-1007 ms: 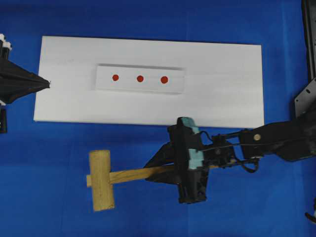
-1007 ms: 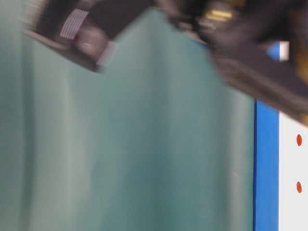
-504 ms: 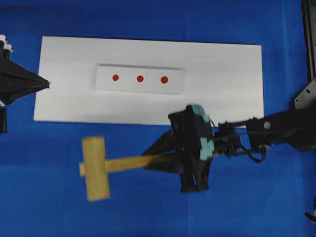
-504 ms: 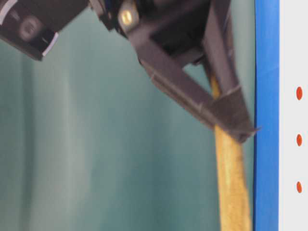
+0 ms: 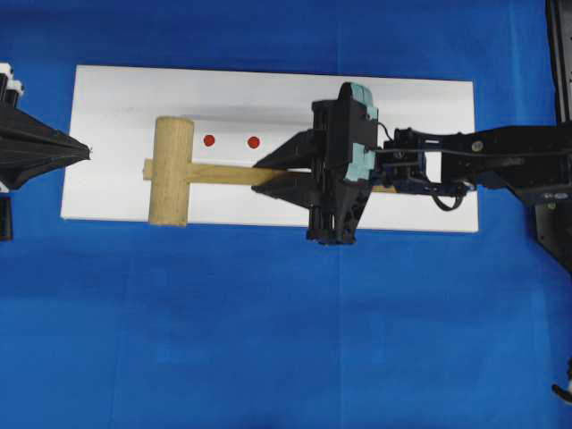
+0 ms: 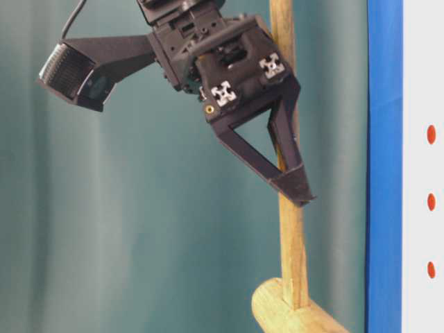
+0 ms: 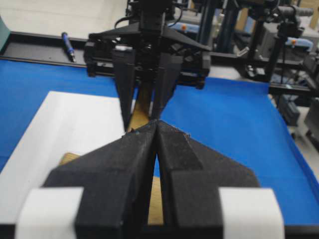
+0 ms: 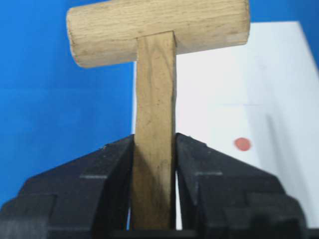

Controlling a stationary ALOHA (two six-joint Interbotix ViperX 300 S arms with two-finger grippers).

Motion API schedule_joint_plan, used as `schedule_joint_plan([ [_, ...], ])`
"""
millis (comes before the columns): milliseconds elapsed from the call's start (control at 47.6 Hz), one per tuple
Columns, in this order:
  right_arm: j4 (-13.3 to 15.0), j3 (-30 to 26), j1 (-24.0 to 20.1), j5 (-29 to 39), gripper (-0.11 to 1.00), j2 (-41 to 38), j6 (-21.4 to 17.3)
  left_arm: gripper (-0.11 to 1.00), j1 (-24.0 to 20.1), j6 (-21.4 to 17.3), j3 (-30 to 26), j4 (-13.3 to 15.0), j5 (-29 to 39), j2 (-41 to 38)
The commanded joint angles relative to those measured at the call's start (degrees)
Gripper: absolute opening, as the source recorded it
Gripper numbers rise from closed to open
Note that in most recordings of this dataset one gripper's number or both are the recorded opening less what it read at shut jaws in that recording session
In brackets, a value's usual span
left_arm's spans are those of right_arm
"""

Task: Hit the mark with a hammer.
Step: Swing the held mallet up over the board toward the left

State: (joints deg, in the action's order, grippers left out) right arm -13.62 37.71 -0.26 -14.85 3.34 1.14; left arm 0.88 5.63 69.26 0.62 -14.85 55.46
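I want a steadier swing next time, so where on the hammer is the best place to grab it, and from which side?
Probably the flat handle, near mid-length, jaws closing on its two narrow edges from the tail end. The right gripper holds the hammer this way, leaving the head clear.

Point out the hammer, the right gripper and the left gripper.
hammer (image 5: 171, 170): overhead view, middle of the wooden head.
right gripper (image 8: 154, 164): right wrist view, between the fingertips clamping the handle.
left gripper (image 7: 157, 130): left wrist view, between the closed fingertips.
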Motion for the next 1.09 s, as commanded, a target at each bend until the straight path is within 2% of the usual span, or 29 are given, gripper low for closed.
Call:
schedule_joint_plan([
  [0,0.09,-1.05,0.26,-0.79,0.10,2.11,0.97,0.00,0.18,0.09,-0.62,0.00,-0.26,-0.44],
  [147,0.97,-1.14,0.26,-0.97,0.10,2.37,4.48,0.00,0.18,0.18,-0.62,0.00,-0.26,-0.53],
  [252,2.20,-1.14,0.53,-2.02,0.10,2.99,9.76,0.00,0.18,0.18,-0.62,0.00,-0.26,-0.62],
  [357,2.64,-0.62,1.05,-5.71,0.10,3.52,17.75,0.00,0.18,0.18,-0.62,0.00,-0.26,-0.62],
  [378,2.64,-0.44,1.23,-6.77,0.10,3.69,20.48,0.00,0.18,0.18,-0.62,0.00,-0.26,-0.62],
  [504,2.20,-0.35,1.58,-8.70,0.10,3.96,31.29,0.00,0.18,0.18,-0.62,0.00,0.26,-0.53],
  [714,1.67,-0.26,1.58,-11.78,0.10,3.87,44.65,0.00,0.18,0.18,-0.62,0.09,0.53,-0.53],
  [923,1.58,-0.26,1.58,-15.21,0.10,4.04,53.70,0.00,0.18,0.18,-0.62,0.26,0.97,-0.44],
  [1070,-0.18,-0.18,1.58,-15.47,0.10,3.96,55.63,0.00,0.18,0.18,-0.62,0.18,1.14,-0.26],
])
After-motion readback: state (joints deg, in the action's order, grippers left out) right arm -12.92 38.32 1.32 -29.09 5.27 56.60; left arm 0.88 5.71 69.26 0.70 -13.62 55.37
